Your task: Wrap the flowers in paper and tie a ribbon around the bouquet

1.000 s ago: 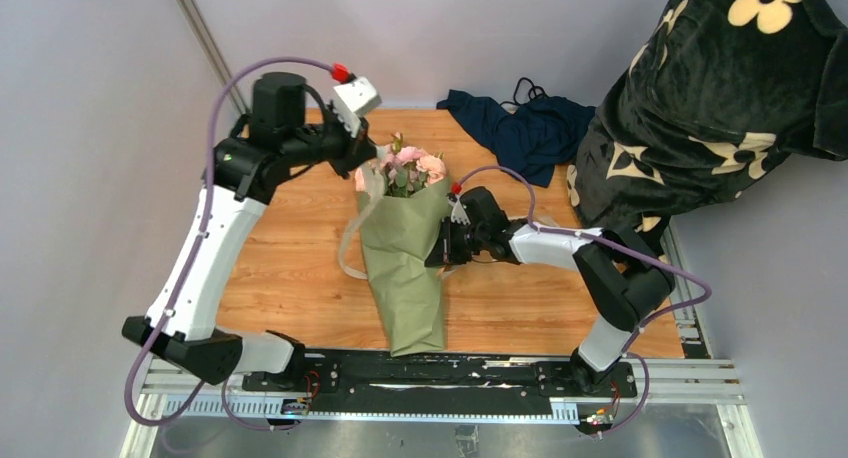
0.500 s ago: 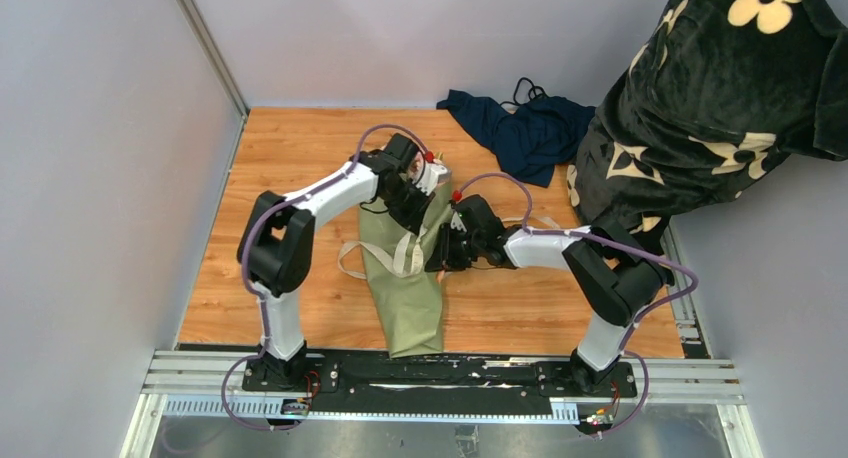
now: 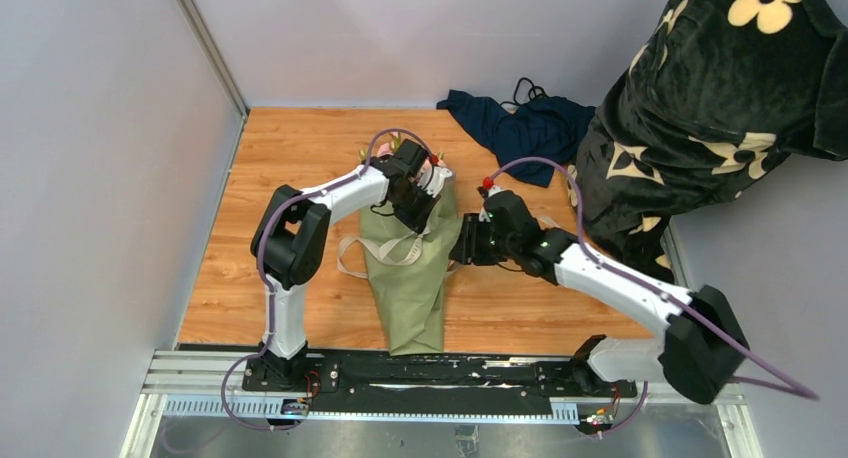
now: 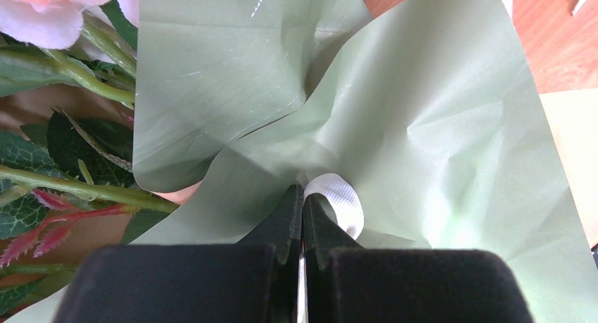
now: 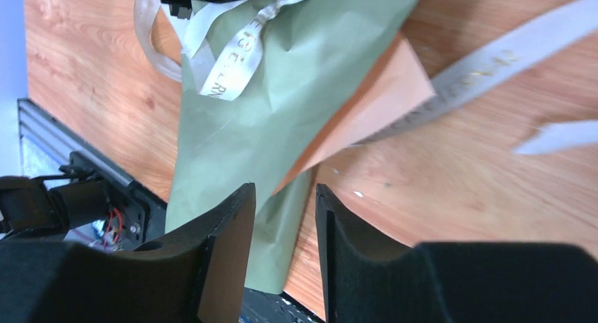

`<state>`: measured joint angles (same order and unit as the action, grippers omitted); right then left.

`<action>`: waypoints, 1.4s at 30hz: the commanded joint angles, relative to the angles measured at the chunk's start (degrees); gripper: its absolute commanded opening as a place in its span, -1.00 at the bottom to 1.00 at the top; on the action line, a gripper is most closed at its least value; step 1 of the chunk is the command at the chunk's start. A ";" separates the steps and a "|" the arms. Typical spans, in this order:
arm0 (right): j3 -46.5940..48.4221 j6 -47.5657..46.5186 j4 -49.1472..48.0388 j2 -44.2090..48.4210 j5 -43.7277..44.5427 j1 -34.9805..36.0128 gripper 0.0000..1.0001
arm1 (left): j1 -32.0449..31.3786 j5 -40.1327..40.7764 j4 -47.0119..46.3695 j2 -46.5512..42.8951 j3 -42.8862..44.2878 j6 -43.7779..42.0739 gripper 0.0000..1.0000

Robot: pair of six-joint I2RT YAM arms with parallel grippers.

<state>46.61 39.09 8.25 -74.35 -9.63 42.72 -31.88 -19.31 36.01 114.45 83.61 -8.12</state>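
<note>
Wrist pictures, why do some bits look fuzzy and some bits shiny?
Left wrist: the flowers at the corner look soft, out of focus; the paper is sharp, with small shiny streaks near the top. Right wrist: the ribbon strip is smeared, and the black fingers near the lens are soft-edged. Top external: even light, fairly sharp.

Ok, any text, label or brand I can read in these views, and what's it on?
On the ribbon, the fold lying over the paper: printed capitals, creased and blurred; only "RN" at the end is a fair guess.
On the same ribbon, the stretch lying on the table: faint print, too blurred to read.
Nothing else carries text; the black fabric shows only flower prints.
</note>
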 commanded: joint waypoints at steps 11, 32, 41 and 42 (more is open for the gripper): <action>6.53 -50.77 14.28 -0.57 -9.78 -23.29 0.11 | -1.21 4.06 -2.35 0.25 -1.83 -0.62 -1.00; 17.61 -114.54 32.34 -28.52 -7.96 -24.35 0.20 | -2.13 5.24 -2.29 -2.38 -3.03 -0.41 -1.00; 16.85 -106.32 40.50 -21.55 -12.23 -22.13 -1.00 | -2.11 5.33 -2.18 -1.56 -1.08 -0.67 -1.00; 15.97 -104.67 41.15 -18.05 -13.01 -20.65 -1.00 | -2.17 5.23 -2.22 -1.33 -0.82 -0.68 -1.00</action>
<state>65.10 -70.98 43.33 -100.92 -21.04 19.51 -33.56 -15.31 33.85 113.06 81.84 -8.14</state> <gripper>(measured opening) 0.012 0.007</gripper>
